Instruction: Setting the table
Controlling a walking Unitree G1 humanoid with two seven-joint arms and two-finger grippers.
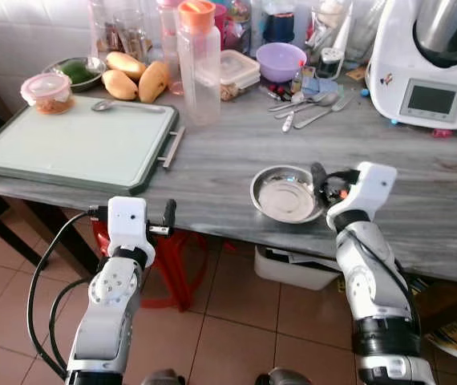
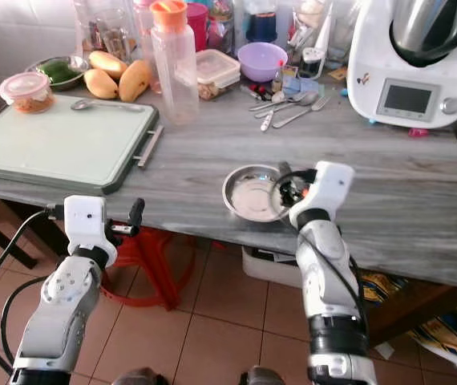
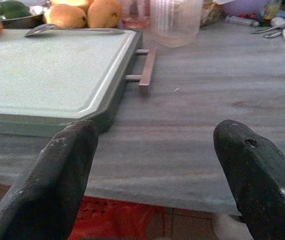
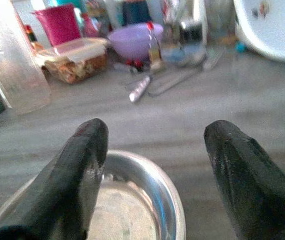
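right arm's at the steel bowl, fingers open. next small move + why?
Probably ease the right gripper down and forward so one finger goes inside the steel bowl's rim and one outside, then close. The fingers are open and sit at the bowl's near right edge, not gripping it yet. The bowl lies empty near the table edge. The left gripper is open, short of the tray.

A: Soft, even daylight in both eye views; the grey counter (image 1: 236, 152) is bright, and the tiled floor under it sits in shade.

B: Any glare?

A: A pale sheen on the steel bowl (image 1: 286, 193) and the white appliance (image 1: 429, 64).

B: Sharpness?

A: The eye views are crisp. The right wrist view is soft and washed out, its far clutter blurred. Near fingers (image 3: 57, 185) in the left wrist view are fairly sharp.
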